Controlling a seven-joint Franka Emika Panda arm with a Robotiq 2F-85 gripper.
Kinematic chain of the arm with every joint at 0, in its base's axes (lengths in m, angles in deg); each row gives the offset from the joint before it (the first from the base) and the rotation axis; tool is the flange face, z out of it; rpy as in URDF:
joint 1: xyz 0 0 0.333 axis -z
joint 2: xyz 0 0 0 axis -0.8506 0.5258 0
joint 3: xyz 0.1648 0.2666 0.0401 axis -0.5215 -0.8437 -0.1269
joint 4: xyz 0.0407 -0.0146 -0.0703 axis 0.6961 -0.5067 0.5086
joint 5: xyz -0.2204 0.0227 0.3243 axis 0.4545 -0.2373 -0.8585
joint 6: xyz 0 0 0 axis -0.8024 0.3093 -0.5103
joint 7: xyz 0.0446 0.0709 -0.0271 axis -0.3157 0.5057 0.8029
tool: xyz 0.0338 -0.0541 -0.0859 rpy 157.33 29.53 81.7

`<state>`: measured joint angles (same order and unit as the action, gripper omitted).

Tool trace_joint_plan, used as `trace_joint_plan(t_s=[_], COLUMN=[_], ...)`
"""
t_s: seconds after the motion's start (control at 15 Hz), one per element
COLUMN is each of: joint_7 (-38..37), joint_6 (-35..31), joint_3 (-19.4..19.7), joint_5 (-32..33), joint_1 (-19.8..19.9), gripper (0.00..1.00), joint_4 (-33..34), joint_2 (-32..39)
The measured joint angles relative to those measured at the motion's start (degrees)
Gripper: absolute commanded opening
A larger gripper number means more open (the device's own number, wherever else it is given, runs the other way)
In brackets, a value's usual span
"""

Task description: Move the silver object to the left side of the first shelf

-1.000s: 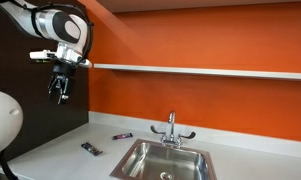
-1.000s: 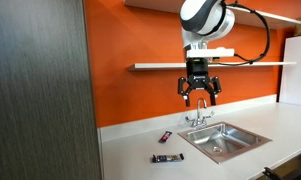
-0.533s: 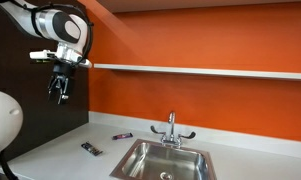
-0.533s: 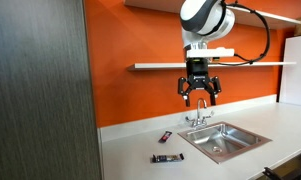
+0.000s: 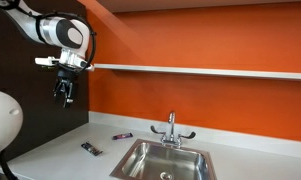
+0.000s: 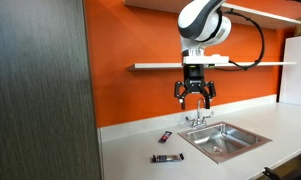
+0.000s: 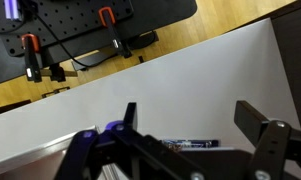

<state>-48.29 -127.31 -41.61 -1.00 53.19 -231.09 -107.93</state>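
Well above the silver object (image 5: 91, 148), the gripper (image 6: 194, 99) hangs spread wide and empty

The counter (image 5: 56, 156) is a pale, near-white top running along the foot of the orange wall, and it shows in both exterior views. A steel sink (image 5: 150, 158) is set into it, with a chrome faucet (image 5: 172, 128) standing at the sink's back edge, next to the wall. Two small things lie flat on the bare top beside the sink. The purplish stick (image 5: 122, 135) lies close to the wall and just off the sink's corner. The silver object (image 5: 91, 149) lies farther from the sink and nearer the front edge, apart from the stick.
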Motion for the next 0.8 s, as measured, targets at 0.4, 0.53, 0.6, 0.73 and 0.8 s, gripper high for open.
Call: trace_joint_plan(t_s=[0.4, 0.53, 0.6, 0.73, 0.8], joint_7=[0.00, -0.03, -0.09, -0.15, -0.26], joint_6=[-13.11, -16.35, -17.75, -20.19, -21.27], joint_3=[0.08, 0.10, 0.13, 0.30, 0.44], joint_5=[0.73, 1.56, 2.33, 4.10, 5.16], joint_1=[0.04, 0.04, 0.04, 0.03, 0.04], gripper=[1.00, 1.00, 1.00, 1.00, 1.00], joint_4=[0.23, 0.88, 1.39, 2.80, 3.64], joint_2=[9.90, 13.33, 15.14, 19.00, 20.99])
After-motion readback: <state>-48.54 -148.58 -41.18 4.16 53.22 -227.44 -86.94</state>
